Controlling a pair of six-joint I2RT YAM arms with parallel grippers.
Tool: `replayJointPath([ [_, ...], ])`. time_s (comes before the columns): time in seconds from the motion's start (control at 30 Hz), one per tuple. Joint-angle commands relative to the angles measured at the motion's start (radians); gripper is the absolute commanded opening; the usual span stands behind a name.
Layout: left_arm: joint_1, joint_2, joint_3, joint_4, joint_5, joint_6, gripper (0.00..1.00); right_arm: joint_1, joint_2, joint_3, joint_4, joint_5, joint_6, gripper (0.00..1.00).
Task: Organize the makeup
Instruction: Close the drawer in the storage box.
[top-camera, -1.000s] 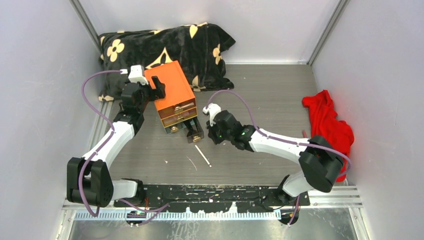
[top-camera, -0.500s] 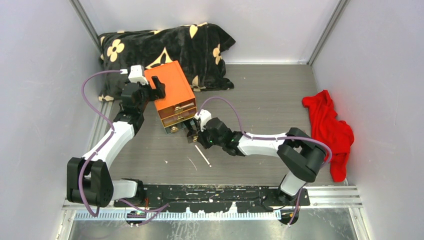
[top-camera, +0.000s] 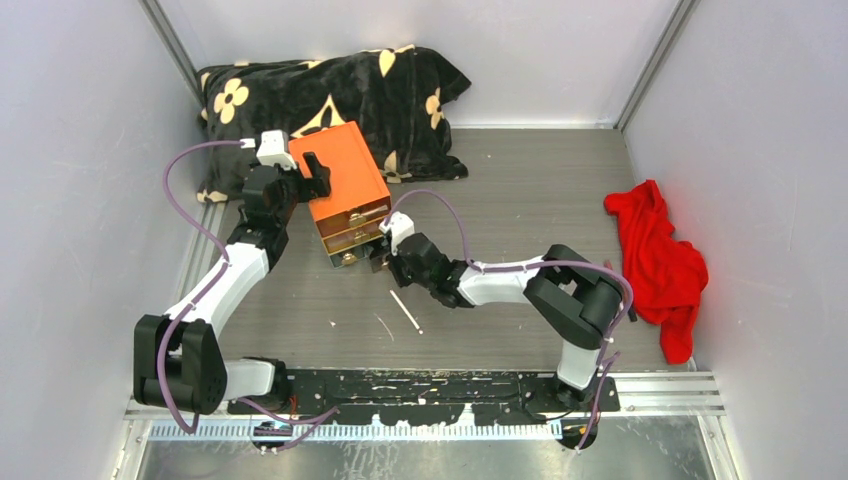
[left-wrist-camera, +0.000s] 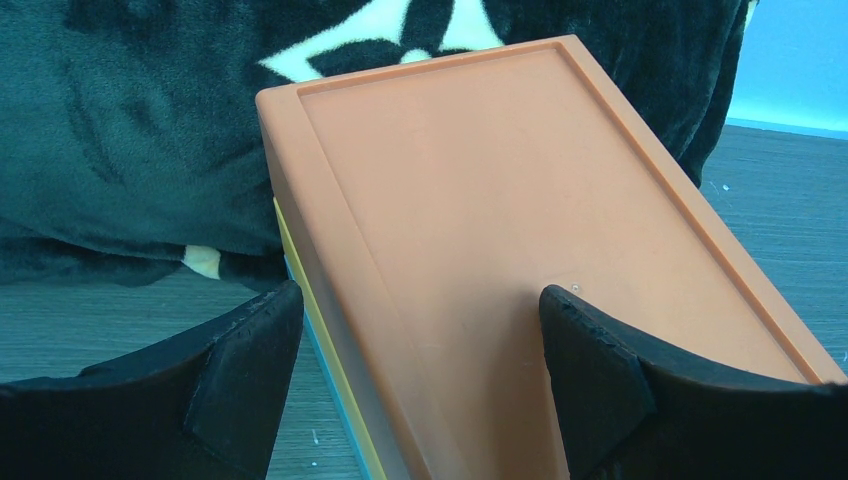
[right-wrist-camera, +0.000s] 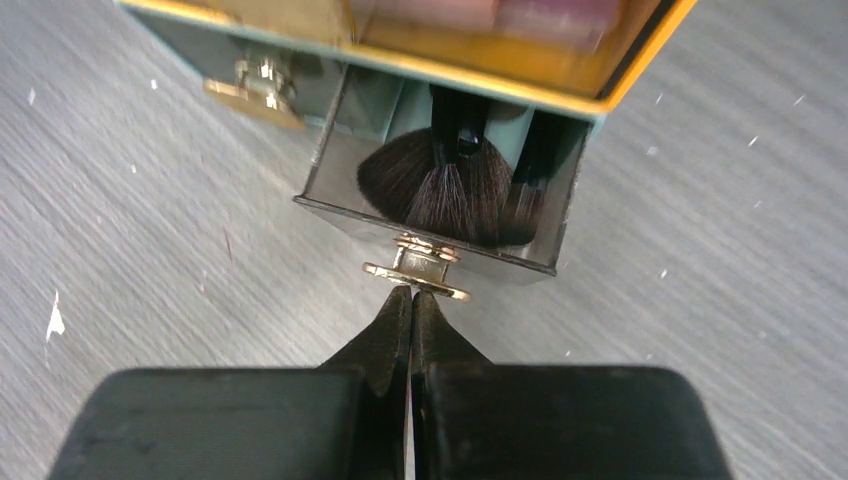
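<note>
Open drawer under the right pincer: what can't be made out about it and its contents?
- Right wrist: brush handles run back under the orange box, so the count in the drawer is hidden.
- Right wrist: the upper drawers are blurred and cut by the top edge.
- Top external: the right pincer covers the drawer.
- Left wrist: only the orange box's top and left side show between the left pincer fingers; no drawers.

A robot test cell in a lab: plain white panel walls on aluminium posts box in a grey wood-grain table. A left arm and a right arm are bolted to a black rail at the near edge. Loose props include a flowered blanket far left and a red cloth right.
</note>
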Motion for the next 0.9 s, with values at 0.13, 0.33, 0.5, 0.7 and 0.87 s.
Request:
replayJointPath([
  [0.13, 0.002, 0.05, -0.051, -0.217, -0.021, 0.062, 0.86, -0.003, 0.032, 0.106, 0.149, 0.115, -0.062, 0.01],
  [0.33, 0.002, 0.054, -0.052, -0.215, -0.017, 0.062, 0.86, -0.006, 0.099, 0.151, 0.169, 0.135, -0.08, 0.01],
  [0.5, 0.002, 0.059, -0.051, -0.214, -0.017, 0.064, 0.86, -0.016, 0.125, 0.167, 0.189, 0.146, -0.094, 0.01],
  [0.7, 0.002, 0.061, -0.046, -0.218, -0.016, 0.062, 0.86, -0.017, 0.119, 0.158, 0.194, 0.157, -0.101, 0.01],
  [0.87, 0.003, 0.057, -0.046, -0.221, -0.017, 0.061, 0.86, -0.017, 0.11, 0.146, 0.194, 0.184, -0.118, 0.01],
])
